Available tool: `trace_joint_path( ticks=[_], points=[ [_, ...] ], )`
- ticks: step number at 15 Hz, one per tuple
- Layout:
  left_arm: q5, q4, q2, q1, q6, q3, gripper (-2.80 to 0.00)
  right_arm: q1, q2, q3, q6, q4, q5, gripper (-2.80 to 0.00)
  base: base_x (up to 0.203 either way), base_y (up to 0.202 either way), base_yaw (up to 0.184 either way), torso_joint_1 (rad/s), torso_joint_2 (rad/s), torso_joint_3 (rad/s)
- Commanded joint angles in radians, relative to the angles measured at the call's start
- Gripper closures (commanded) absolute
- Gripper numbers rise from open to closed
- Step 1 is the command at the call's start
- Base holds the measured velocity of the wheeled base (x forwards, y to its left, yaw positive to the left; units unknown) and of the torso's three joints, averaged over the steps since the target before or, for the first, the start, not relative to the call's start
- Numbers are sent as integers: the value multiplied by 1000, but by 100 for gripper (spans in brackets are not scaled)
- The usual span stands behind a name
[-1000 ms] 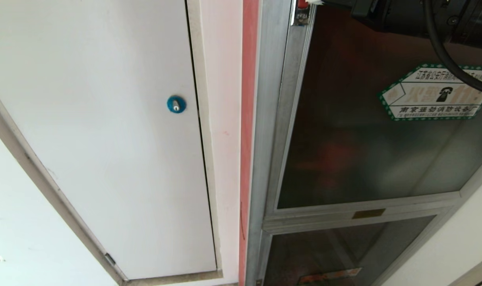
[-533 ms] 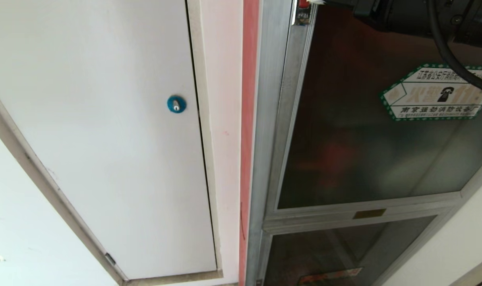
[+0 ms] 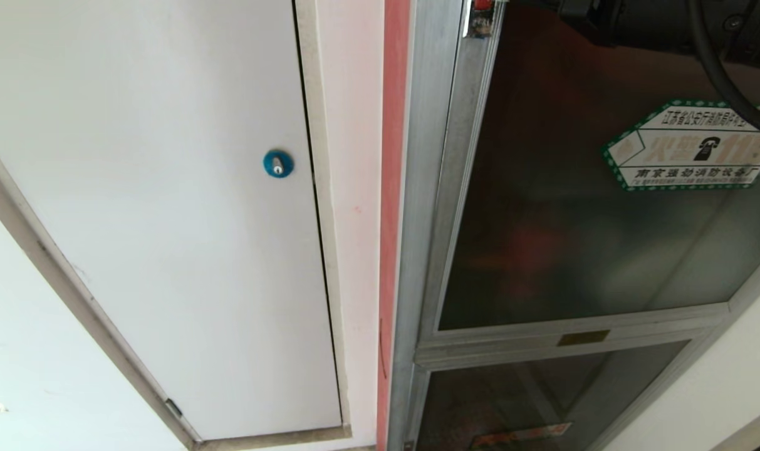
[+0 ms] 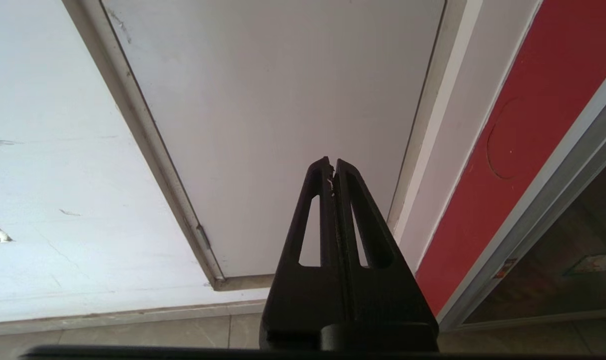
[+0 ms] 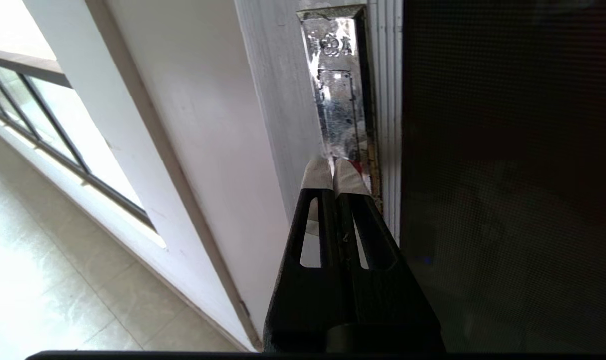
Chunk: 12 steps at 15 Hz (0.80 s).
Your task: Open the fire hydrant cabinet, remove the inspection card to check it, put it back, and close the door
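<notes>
The fire hydrant cabinet's aluminium frame [image 3: 420,188] runs down the middle of the head view. Its dark glass door [image 3: 574,238] carries a green-bordered hexagonal sticker [image 3: 690,145]. The door's latch edge stands slightly off the frame. My right gripper [image 5: 332,167] is shut, and its white-taped fingertips sit against the shiny metal latch plate [image 5: 337,100] at the door's edge. Only the black right arm [image 3: 655,25] shows at the head view's top right. My left gripper [image 4: 331,162] is shut on nothing, low before the white panel. The inspection card is hidden.
A plain white panel door [image 3: 166,219] with a blue round lock [image 3: 277,164] fills the left. A red strip [image 3: 392,188] separates it from the cabinet. Below the door is a smaller dark glass panel [image 3: 530,394] with a red label [image 3: 520,433]. Tiled floor [image 5: 43,280] and a window lie beside the cabinet.
The door's sticker and bottom corner have drifted slightly to the right. My right arm has slid up toward the top edge of the head view.
</notes>
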Motion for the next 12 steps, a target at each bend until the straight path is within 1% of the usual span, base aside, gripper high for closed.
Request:
trace_joint_path(
  ticks=[1, 6, 8, 12],
  points=[
    [0, 0, 1, 0, 0, 0, 0, 0, 0, 0, 1, -2, -10, 0, 0, 0, 0, 0, 0, 0],
    [0, 0, 1, -1, 0, 0, 0, -6, 30, 0, 3, -5, -22, 0, 0, 0, 0, 0, 0, 0],
    [0, 0, 1, 0, 0, 0, 0, -22, 35, 1, 8, -7, -34, 0, 0, 0, 0, 0, 0, 0],
    [0, 0, 1, 0, 0, 0, 0, -45, 28, 11, 11, -8, -35, 0, 0, 0, 0, 0, 0, 0]
  ],
)
